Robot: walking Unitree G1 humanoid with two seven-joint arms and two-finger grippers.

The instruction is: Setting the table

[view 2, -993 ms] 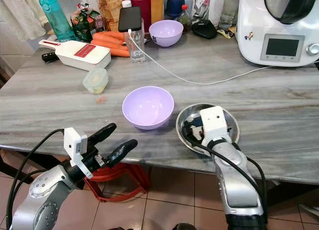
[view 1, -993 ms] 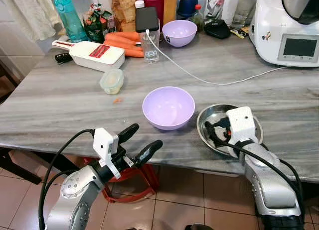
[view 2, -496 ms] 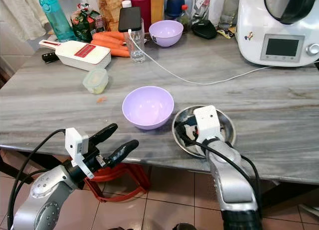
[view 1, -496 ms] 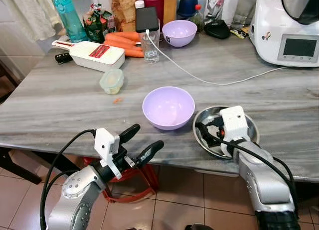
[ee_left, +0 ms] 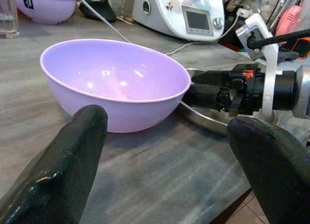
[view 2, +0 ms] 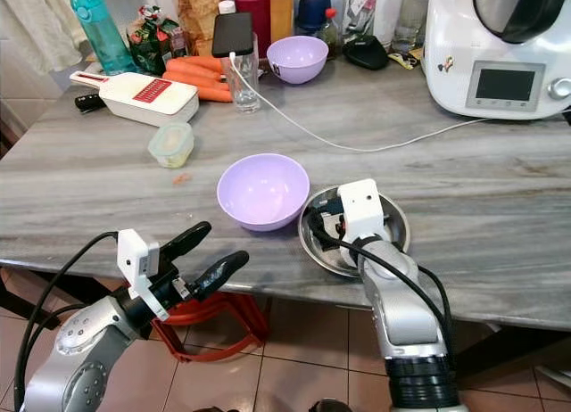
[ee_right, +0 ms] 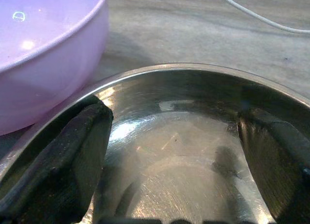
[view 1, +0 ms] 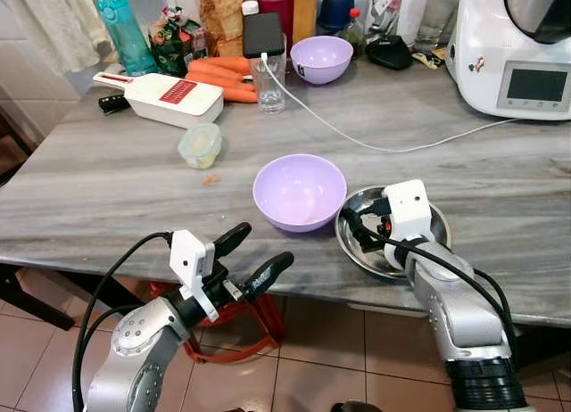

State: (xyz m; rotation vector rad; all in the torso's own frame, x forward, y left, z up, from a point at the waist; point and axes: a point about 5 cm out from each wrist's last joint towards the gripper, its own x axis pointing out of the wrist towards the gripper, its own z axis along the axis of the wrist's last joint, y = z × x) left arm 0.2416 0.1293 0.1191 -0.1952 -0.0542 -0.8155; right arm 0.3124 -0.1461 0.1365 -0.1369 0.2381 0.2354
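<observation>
Nearest to us, our left gripper (view 1: 252,257) holds its fingers above the tabletop, just inside the near edge, with its jaws spread and nothing between them. A red stool (view 1: 234,330) stands on the floor under that edge.

Our right gripper (view 2: 323,223) reaches over the near edge and sits inside the steel bowl (view 2: 390,211). In the right wrist view its two fingers (ee_right: 53,161) stand wide apart within the steel bowl (ee_right: 169,151), so the jaws are spread; whether a finger presses the wall we cannot tell.

The steel bowl rests near the near edge, towards the right. Just to its left is the lilac bowl (view 1: 299,191), upright and empty, and the two rims look to be touching.

Further in, towards the left edge, a small lidded tub (view 1: 199,145) sits with an orange scrap (view 1: 211,179) beside it. A white cable (view 1: 375,144) runs across the middle to a phone (view 1: 263,34) propped in a glass (view 1: 268,86).

Along the far edge we see a white grater (view 1: 161,98), carrots (view 1: 221,77), a teal bottle (view 1: 122,28), a second lilac bowl (view 1: 321,58) and, at the far right corner, a white kitchen machine (view 1: 517,46).
</observation>
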